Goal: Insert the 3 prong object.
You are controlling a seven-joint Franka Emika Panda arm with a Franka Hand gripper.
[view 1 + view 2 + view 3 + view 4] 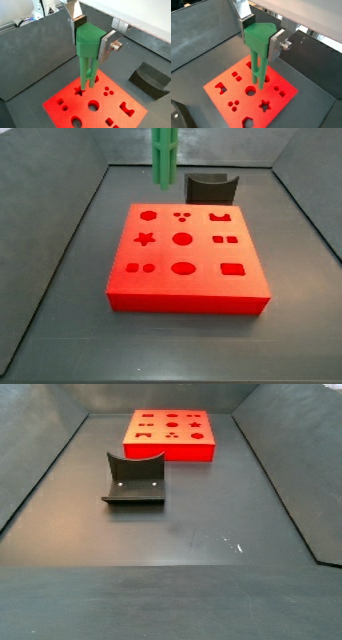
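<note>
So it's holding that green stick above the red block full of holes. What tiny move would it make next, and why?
Probably a small sideways shift before lowering. The pincer grips the long bright green plastic rod upright, its prongs hanging above the flat red block with shaped holes. In a side view the rod hangs over the block's far edge, so it likely must line up with the three-dot hole first.

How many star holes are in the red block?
1. In a side view, the star hole is in the left column, middle row, of the red block. The gripper holds the 3 prong object over the block.
</note>
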